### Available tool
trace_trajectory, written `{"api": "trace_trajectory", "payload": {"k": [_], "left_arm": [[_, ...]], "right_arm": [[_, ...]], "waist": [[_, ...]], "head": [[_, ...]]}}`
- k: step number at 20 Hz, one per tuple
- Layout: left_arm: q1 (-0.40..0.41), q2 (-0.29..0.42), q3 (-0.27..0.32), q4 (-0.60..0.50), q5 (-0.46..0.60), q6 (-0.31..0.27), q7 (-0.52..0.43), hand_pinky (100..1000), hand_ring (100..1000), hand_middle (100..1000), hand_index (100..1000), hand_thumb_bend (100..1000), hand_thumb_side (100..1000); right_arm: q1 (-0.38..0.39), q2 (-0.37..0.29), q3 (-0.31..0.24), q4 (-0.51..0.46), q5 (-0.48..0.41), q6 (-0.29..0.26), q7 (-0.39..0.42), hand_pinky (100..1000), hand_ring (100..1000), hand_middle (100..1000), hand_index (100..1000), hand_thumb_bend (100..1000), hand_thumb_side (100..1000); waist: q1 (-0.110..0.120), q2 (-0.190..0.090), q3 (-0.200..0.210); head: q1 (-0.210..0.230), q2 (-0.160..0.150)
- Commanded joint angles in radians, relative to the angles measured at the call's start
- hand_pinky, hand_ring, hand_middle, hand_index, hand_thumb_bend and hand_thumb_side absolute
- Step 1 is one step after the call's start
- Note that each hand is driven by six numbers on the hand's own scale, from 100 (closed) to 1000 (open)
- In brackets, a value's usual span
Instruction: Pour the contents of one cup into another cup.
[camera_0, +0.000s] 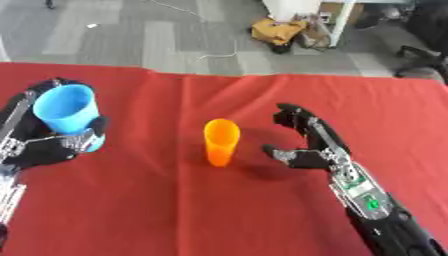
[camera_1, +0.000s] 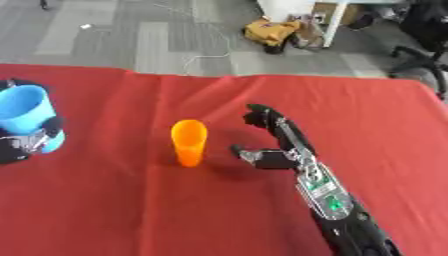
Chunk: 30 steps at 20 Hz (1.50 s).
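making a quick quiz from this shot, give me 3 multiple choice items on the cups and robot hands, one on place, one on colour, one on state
1. Where does the orange cup stand?
A. on the red tablecloth, between the two robot hands
B. inside the blue cup
C. on the grey floor

2. What colour is the cup in the left robot hand?
A. green
B. blue
C. white

3. How is the right robot hand?
A. curled round the orange cup
B. open beside the orange cup, not touching it
C. flat on the cloth, palm down

Answers:
1 A: the orange cup stands upright on the cloth, with a hand on either side.
2 B: the blue cup sits in the left hand's curled fingers, near the table's left edge.
3 B: its fingers and thumb are spread towards the cup, with cloth showing between.
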Motion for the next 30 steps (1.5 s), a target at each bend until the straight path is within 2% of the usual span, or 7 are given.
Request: {"api": "trace_trajectory", "payload": {"k": [1,12,30], "left_arm": [[-0.016,-0.002,-0.005,-0.021,0.005,0.001,-0.011,435,528,472,652,335,100],[-0.020,-0.021,-0.015,-0.007,0.002,0.002,-0.028,438,531,473,653,335,100],[-0.018,-0.034,-0.020,0.013,-0.003,0.002,-0.046,441,535,475,654,341,100]], "right_arm": [[-0.032,-0.022,0.011,0.002,-0.002,-0.005,0.022,883,782,708,888,537,100],[-0.091,-0.005,0.057,0.038,0.007,-0.009,0.078,889,782,709,890,545,100],[-0.169,0.045,0.087,0.155,0.033,-0.020,0.128,891,783,707,888,558,100]], "waist": [[0.005,-0.024,0.001],[0.008,-0.030,0.006],[0.014,-0.036,0.018]], "head": [[-0.007,-0.009],[-0.018,-0.006],[-0.034,-0.009]]}}
